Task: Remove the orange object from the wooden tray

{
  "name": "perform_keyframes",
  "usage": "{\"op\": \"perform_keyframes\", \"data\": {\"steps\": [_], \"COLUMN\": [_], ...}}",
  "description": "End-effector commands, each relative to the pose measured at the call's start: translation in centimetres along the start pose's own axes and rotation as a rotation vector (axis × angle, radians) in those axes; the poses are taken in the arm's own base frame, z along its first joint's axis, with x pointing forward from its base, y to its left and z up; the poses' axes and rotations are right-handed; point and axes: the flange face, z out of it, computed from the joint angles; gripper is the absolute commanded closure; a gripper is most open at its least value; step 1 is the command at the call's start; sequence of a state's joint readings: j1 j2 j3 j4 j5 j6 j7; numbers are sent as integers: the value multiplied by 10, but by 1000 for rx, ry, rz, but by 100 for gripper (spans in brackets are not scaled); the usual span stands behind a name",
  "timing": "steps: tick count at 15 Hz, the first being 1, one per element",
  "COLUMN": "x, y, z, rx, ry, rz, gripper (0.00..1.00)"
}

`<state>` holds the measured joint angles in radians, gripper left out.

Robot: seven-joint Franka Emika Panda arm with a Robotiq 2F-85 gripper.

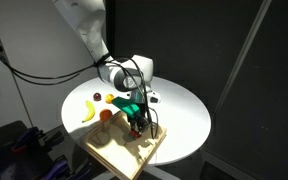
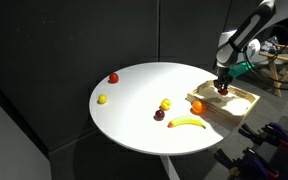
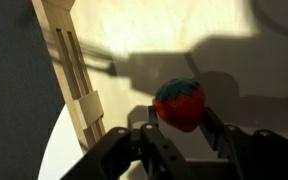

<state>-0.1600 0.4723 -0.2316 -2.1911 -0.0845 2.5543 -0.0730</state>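
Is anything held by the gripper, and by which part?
Yes: the tiny red, green-topped piece is held between the fingers of the gripper over the pale wooden tray.

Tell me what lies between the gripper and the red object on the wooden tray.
Nothing. In the wrist view the fingers of the gripper flank the red object directly, only bare wooden tray beneath; they grip it.
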Motion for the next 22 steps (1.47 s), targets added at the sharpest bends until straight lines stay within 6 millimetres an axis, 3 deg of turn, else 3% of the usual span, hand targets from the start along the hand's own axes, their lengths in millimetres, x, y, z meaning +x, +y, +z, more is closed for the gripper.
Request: {"op": "perform_keyframes", "data": {"steps": [1, 7, 13, 18, 22], "x": [-9, -19, -29, -40, -43], "y": [1, -2, -28, -59, -88], "z": [-34, -81, -122, -137, -135], "rx": [-7, 6, 9, -4, -13], "ry": [-14, -15, -25, -33, -39], "rz": [8, -17, -65, -126, -159], "gripper": [78, 78, 78, 78, 78]}}
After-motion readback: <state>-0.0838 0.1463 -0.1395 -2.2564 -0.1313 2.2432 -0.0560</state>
